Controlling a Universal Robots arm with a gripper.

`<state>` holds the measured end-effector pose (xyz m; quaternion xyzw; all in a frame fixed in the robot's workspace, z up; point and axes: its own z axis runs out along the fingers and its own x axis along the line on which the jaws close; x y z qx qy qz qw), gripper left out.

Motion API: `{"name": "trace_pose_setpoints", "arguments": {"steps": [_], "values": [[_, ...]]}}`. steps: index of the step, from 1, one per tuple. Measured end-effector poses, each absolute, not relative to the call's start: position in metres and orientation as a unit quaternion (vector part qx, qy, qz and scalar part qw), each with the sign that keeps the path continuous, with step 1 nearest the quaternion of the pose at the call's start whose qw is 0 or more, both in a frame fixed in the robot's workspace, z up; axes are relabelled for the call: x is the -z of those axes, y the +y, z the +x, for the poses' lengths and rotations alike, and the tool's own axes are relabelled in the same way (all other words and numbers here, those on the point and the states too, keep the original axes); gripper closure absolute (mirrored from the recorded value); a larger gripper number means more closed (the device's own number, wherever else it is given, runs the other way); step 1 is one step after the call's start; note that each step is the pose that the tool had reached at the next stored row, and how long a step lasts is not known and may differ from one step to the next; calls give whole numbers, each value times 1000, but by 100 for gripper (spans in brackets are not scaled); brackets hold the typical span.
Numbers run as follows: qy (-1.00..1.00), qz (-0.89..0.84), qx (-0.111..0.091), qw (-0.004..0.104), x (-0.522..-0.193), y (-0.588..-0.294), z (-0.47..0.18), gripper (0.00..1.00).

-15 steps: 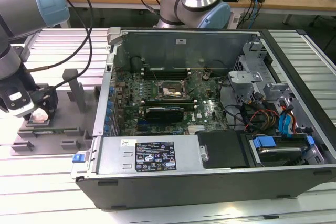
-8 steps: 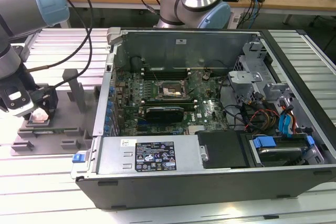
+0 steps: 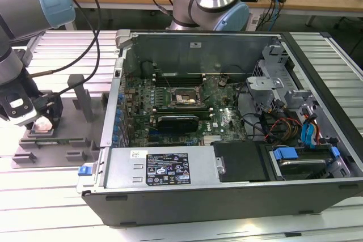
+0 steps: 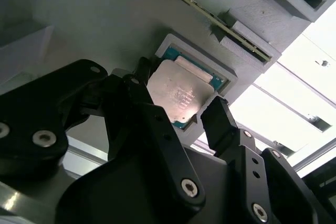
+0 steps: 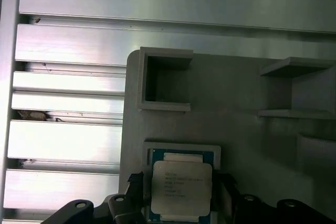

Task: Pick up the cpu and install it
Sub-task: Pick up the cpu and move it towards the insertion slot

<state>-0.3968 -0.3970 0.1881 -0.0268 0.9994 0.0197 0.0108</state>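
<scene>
We start at the gripper point(image 4: 179, 98), which hangs low over the grey tray point(image 3: 62, 139) at the exterior view's left. Its fingers point(image 4: 216, 116) are spread narrowly, one on each side of the cpu point(image 4: 176, 90). The chip lies directly between them, neither ahead nor to one side, so the line from finger to finger crosses it from one edge to the opposite edge. In both wrist views the cpu sits flat, silvery top up, inside its square recess point(image 5: 182, 147) in the tray. It looks seated, not lifted. The view between the pads and the chip's edges is poor, and we cannot say whether they touch it or stand just beside it. We judge the grasp not yet closed. Farther off, toward the exterior view's right and close beside the tray, the computer case point(image 3: 227, 196) lies open, with the socket point(image 3: 187, 99) on its motherboard point(image 3: 221, 126).
</scene>
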Motion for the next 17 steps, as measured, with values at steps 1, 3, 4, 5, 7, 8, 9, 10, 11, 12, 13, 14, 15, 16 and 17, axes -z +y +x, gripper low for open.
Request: {"name": "trace_pose_setpoints", "arguments": {"steps": [1,3,4,5,7,8,9,10,11,12,13,14,15,16,17], "values": [[999,-27,-20,11,-188,-397,-397,34],[999,-27,-20,11,-188,-397,-397,34],[999,-27,-20,11,-188,-397,-397,35],[999,-27,-20,11,-188,-397,-397,35],[999,-27,-20,11,-188,-397,-397,42],[999,-27,-20,11,-188,-397,-397,42],[999,-27,-20,11,-188,-397,-397,42],[999,-27,-20,11,-188,-397,-397,42],[999,-27,-20,11,-188,-397,-397,42],[999,-27,-20,11,-188,-397,-396,42],[999,-27,-20,11,-188,-397,-396,42],[999,-27,-20,11,-188,-397,-396,42],[999,-27,-20,11,-188,-397,-396,42],[999,-27,-20,11,-188,-397,-396,42],[999,-27,-20,11,-188,-397,-396,42]]}}
